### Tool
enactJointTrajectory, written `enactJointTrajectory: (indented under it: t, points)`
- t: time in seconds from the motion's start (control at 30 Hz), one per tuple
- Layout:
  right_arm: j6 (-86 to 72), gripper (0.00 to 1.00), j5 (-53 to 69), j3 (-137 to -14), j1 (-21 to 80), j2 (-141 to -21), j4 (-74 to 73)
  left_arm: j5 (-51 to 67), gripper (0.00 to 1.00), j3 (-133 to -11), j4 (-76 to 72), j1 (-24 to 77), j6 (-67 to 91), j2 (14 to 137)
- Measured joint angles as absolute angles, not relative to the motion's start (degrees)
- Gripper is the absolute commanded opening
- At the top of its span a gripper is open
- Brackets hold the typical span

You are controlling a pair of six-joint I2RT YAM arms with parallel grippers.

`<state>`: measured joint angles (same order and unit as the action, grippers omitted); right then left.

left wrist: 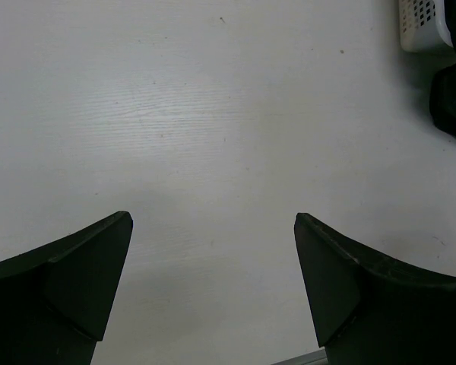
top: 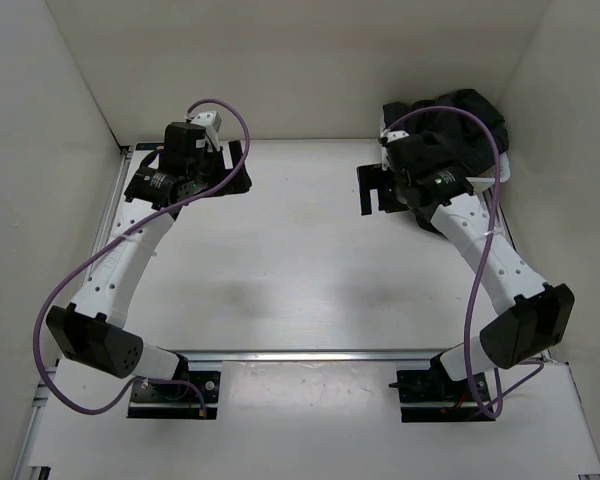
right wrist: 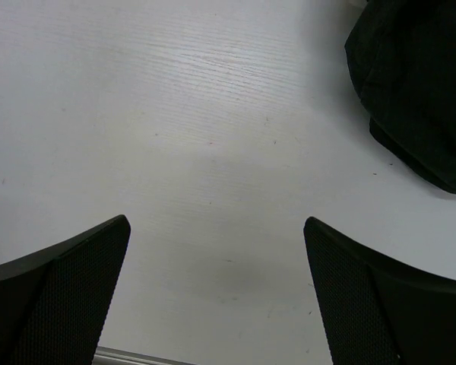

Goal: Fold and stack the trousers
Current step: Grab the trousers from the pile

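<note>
The black trousers (top: 452, 115) lie crumpled in a heap at the far right corner, over a white basket (top: 497, 172). Part of the heap shows at the top right of the right wrist view (right wrist: 418, 84). My right gripper (top: 372, 190) hangs just left of the heap, open and empty, with bare table between its fingers (right wrist: 216, 220). My left gripper (top: 188, 180) is at the far left of the table, open and empty, also over bare table (left wrist: 213, 220).
The white perforated basket (left wrist: 425, 26) shows at the top right of the left wrist view, with a black shape (left wrist: 452, 99) below it. Only bare table lies under the left gripper. White walls enclose the table.
</note>
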<state>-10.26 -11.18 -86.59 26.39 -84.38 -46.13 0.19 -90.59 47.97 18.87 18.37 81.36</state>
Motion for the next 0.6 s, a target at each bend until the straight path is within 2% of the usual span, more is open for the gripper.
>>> enactJointTrajectory:
  t: [0.33,0.4,0.47,0.6]
  points:
    - [-11.20,1.00,-16.73,-83.72,23.94,-80.77,-45.06,-0.69,1.00,-90.37,47.90,20.62,17.80,81.91]
    - [-11.49,0.95,-15.79,-83.61,19.38,-80.60,-45.01,-1.52,1.00,-89.84,47.75,20.84,17.52,81.84]
    - [-11.57,0.95,-14.26,-83.66,13.52,-80.75,-44.84,-2.22,1.00,-89.01,47.75,20.82,17.37,81.73]
    - [-12.40,1.00,-9.63,-90.85,1.06,-86.46,-45.87,-2.61,1.00,-87.83,47.94,20.80,17.41,81.73]
